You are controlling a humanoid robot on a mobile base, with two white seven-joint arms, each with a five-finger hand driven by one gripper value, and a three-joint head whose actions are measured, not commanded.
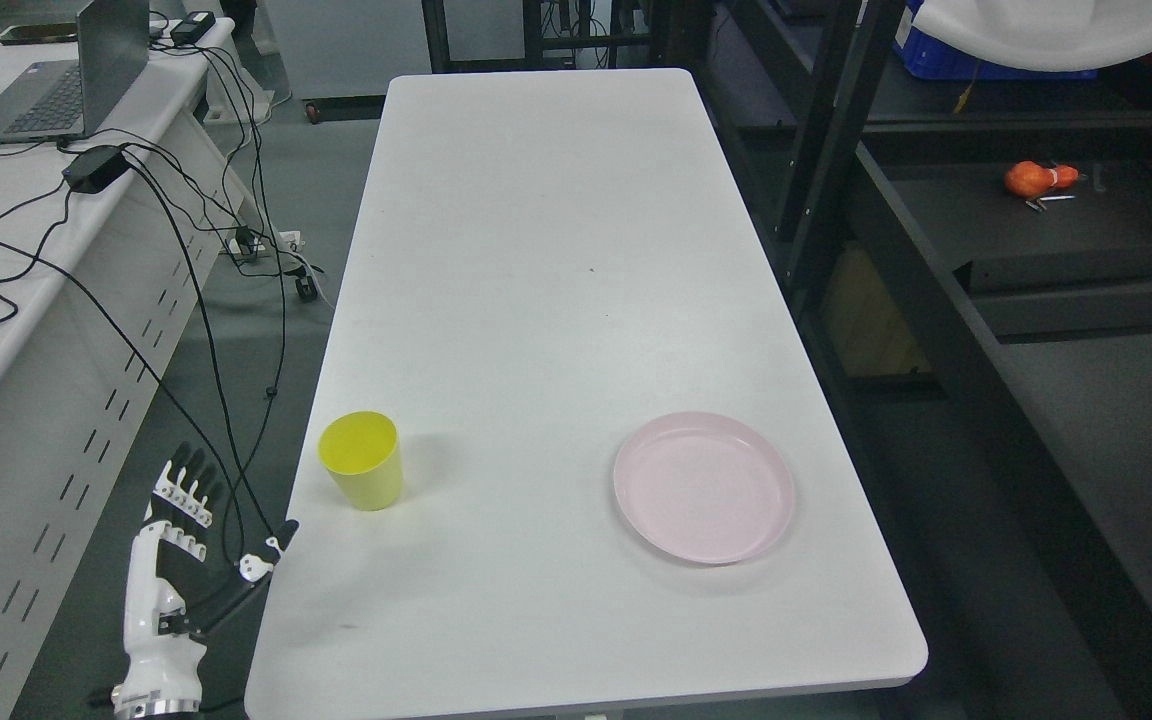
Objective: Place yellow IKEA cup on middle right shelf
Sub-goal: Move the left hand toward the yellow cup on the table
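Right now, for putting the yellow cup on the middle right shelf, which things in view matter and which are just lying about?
For the job:
yellow cup, upright near the table's left edge
shelf at right
left hand, open, beside the table

Lying about:
pink plate
table
laptop and cables on the side desk
orange thing on the shelf

Lab: cabled laptop (46,85) desk, metal racking (836,150)

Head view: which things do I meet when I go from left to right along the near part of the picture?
Left hand → yellow cup → pink plate. The cup and the plate stand on the white table; the hand is beside its left edge.
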